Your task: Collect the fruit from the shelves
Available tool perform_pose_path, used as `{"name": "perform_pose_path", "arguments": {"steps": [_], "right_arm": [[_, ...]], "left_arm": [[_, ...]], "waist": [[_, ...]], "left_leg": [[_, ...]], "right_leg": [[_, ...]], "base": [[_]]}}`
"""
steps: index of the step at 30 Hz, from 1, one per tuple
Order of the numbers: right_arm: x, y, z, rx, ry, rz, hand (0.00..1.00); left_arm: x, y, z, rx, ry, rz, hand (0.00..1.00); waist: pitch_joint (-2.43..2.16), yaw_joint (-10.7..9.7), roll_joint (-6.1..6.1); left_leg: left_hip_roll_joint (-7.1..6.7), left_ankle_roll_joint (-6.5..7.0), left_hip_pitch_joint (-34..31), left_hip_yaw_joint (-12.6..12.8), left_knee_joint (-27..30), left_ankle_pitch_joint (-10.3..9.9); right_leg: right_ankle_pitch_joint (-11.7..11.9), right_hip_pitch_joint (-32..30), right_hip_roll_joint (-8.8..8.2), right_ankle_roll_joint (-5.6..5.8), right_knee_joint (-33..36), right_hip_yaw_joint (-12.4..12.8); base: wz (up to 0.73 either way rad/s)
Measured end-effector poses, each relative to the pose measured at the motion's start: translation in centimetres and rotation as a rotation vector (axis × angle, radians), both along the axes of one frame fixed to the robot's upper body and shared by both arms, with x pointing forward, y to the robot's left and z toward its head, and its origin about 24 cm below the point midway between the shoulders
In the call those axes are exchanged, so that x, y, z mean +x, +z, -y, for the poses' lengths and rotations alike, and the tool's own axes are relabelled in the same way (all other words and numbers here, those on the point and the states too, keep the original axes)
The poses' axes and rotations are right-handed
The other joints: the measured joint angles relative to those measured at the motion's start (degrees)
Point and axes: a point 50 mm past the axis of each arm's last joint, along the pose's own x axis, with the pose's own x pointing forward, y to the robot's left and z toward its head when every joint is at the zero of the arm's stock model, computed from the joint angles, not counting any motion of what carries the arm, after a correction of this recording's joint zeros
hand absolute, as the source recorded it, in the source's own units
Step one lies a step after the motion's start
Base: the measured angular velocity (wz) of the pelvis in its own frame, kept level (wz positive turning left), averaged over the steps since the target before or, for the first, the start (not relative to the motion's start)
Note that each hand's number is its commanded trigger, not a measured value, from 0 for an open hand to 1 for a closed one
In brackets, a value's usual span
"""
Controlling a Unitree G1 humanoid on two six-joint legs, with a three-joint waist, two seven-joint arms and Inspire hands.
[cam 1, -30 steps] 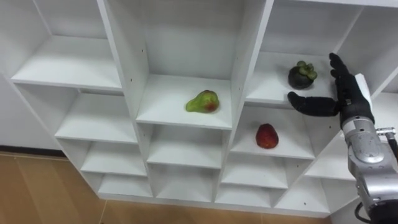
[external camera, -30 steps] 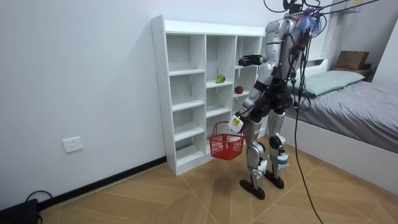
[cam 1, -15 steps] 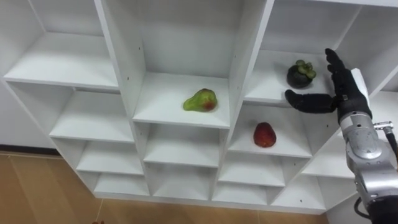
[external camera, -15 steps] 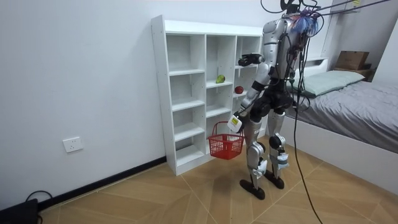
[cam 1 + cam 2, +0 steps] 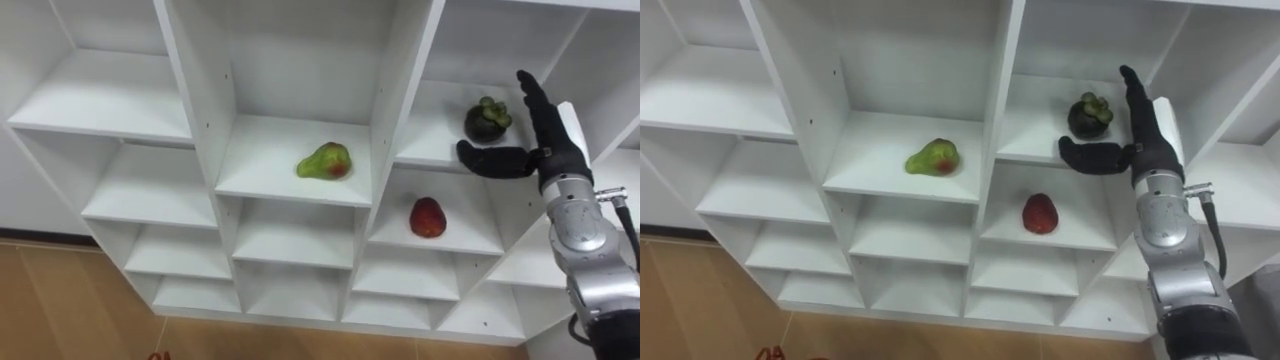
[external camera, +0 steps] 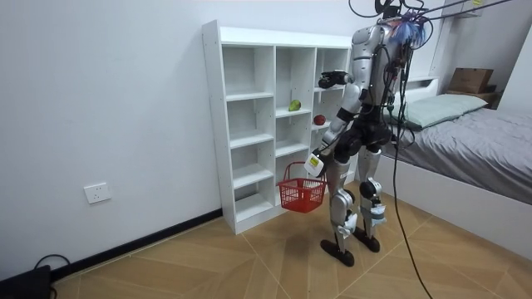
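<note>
A dark mangosteen point(image 5: 487, 119) sits on an upper shelf in the white closet's point(image 5: 300, 90) right column. My right hand point(image 5: 553, 142) is open just to its right, fingers straight up and thumb stretched out under the fruit, not touching it. A green pear-like fruit point(image 5: 325, 161) lies on the middle column's shelf. On the shelf below the mangosteen stands a red fruit point(image 5: 428, 217). In the room view I stand facing the closet point(image 6: 249, 124), and my left hand point(image 6: 314, 164) hangs low, carrying a red basket point(image 6: 301, 193) by its handle.
The closet has several bare compartments to the left and below. A vertical divider point(image 5: 395, 100) stands between the green fruit and the mangosteen. A bed point(image 6: 465, 137) lies behind me at the room view's right. The floor is wood.
My right hand has risen a little and moved closer to the mangosteen. The fruits have not moved; the view shifted slightly.
</note>
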Motion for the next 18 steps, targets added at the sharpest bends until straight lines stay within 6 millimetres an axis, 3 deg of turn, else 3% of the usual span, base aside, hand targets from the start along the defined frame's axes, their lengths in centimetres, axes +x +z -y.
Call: {"name": "perform_pose_path", "arguments": {"steps": [6, 7, 8, 9, 10, 11, 18], "right_arm": [[0.02, 0.05, 0.0, -0.001, 0.0, 0.0, 0.0], [0.03, 0.05, -0.01, 0.0, 0.001, -0.001, 0.11], [0.04, 0.05, -0.01, 0.0, 0.001, -0.002, 0.53], [0.05, 0.06, -0.02, 0.0, 0.002, -0.003, 0.62], [0.06, 0.06, -0.02, 0.0, 0.002, -0.003, 0.85], [0.06, 0.06, -0.02, 0.0, 0.002, -0.003, 1.0], [0.4, 0.34, 0.0, -0.007, 0.005, 0.0, 1.0]], "left_arm": [[-0.02, 0.0, 0.01, -0.001, 0.0, -0.001, 1.0], [-0.02, -0.01, 0.01, -0.002, 0.0, -0.003, 1.0], [-0.03, -0.02, 0.01, -0.003, 0.0, -0.005, 1.0], [-0.04, -0.03, 0.02, -0.004, 0.0, -0.008, 1.0], [-0.06, -0.04, 0.03, -0.006, 0.001, -0.01, 1.0], [-0.08, -0.04, 0.03, -0.006, 0.001, -0.012, 1.0], [-0.03, -0.04, 0.02, -0.008, -0.005, -0.016, 1.0]], "waist": [[-0.01, 0.03, 0.1], [-0.02, 0.03, 0.15], [-0.03, 0.03, 0.17], [-0.05, 0.03, 0.24], [-0.08, 0.03, 0.3], [-0.1, 0.03, 0.34], [-0.13, -0.01, 0.4]], "left_leg": [[-0.02, 0.0, -0.1, -0.04, -0.02, 0.0], [-0.02, 0.0, -0.1, -0.05, -0.02, 0.0], [-0.03, 0.0, -0.1, -0.06, -0.01, 0.0], [-0.03, 0.0, -0.1, -0.07, -0.01, 0.0], [-0.03, 0.0, -0.1, -0.08, -0.01, 0.0], [-0.04, 0.0, -0.1, -0.08, 0.0, 0.0], [-0.04, 0.0, -0.37, -0.36, 0.11, 0.0]], "right_leg": [[0.0, -0.01, -0.05, 0.0, 0.0, -0.18], [0.0, 0.0, -0.06, 0.0, 0.0, -0.21], [0.0, 0.01, -0.06, 0.0, 0.0, -0.22], [0.0, 0.02, -0.07, 0.0, 0.0, -0.25], [0.0, 0.02, -0.07, 0.0, 0.0, -0.26], [0.0, 0.02, -0.07, 0.0, 0.0, -0.26], [0.0, 0.43, -0.13, 0.01, -0.02, -1.05]], "base": [[0.0], [0.0], [0.0], [0.0], [0.0], [0.0], [0.02]]}}
